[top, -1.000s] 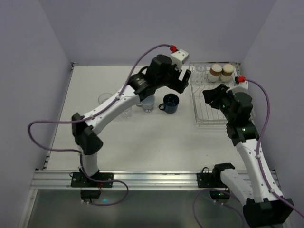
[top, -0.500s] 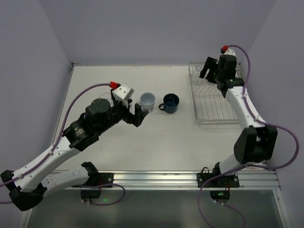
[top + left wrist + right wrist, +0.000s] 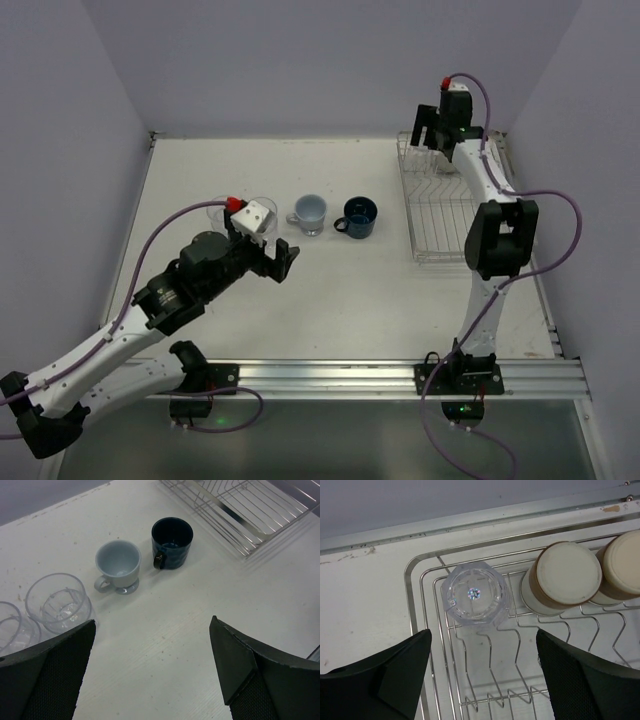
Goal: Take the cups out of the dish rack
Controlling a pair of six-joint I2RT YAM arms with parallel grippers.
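Observation:
The silver wire dish rack (image 3: 447, 232) stands at the right of the table. At its far end an upturned clear tumbler (image 3: 476, 594) and two cream cups with brown bands (image 3: 567, 577) (image 3: 622, 570) rest on the wires (image 3: 490, 655). My right gripper (image 3: 484, 632) (image 3: 428, 128) hovers open above them, just short of the tumbler, holding nothing. On the table stand a pale blue-grey cup (image 3: 118, 565) (image 3: 311, 209), a dark blue mug (image 3: 172, 536) (image 3: 358, 216) and two clear tumblers (image 3: 58, 602) (image 3: 12, 627). My left gripper (image 3: 153, 630) (image 3: 280, 256) is open and empty, on the near side of them.
The rack's near corner (image 3: 240, 510) shows in the left wrist view, to the right of the mug. Purple-grey walls close the table at the back and both sides. The right arm (image 3: 500, 235) stretches along the rack's right side.
The left arm drew back toward the near left, leaving the pale cup standing beside the mug. The right arm stretched to the rack's far end and its gripper opened.

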